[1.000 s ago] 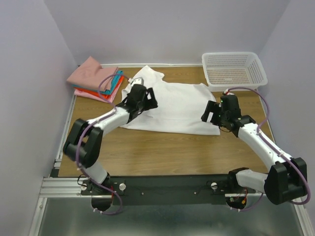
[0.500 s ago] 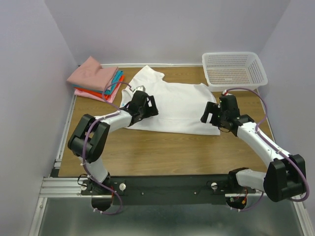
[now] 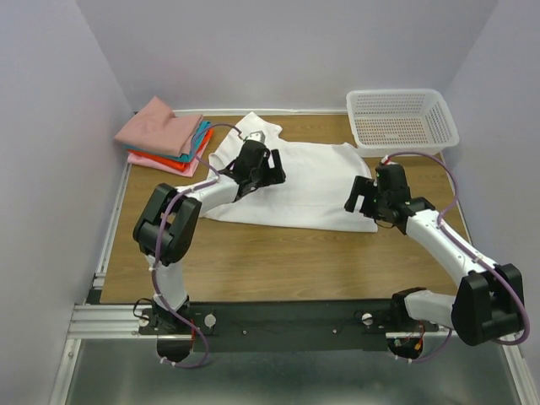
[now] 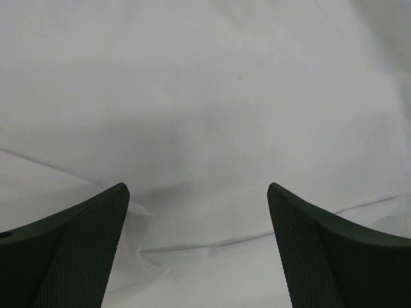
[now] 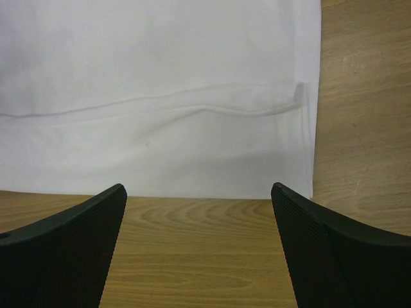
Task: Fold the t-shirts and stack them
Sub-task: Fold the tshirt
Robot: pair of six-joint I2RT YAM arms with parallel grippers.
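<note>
A white t-shirt (image 3: pixel 316 181) lies spread on the wooden table (image 3: pixel 278 261), partly folded, its neck end toward the back left. It fills the left wrist view (image 4: pixel 205 96) and the upper part of the right wrist view (image 5: pixel 160 77). My left gripper (image 3: pixel 272 167) is open and empty, low over the shirt's left part. My right gripper (image 3: pixel 361 196) is open and empty at the shirt's right edge, over white cloth just inside its hem. A stack of folded t-shirts (image 3: pixel 165 135), dusty pink on top with teal and orange-red below, lies at the back left.
A white perforated plastic basket (image 3: pixel 401 118) stands at the back right corner. Lilac walls close in the table on three sides. A black rail (image 3: pixel 278 319) with the arm bases runs along the near edge.
My left gripper has moved right and toward the back across the shirt, with the arm stretching out. My right gripper has barely moved. The shirt lies as before.
</note>
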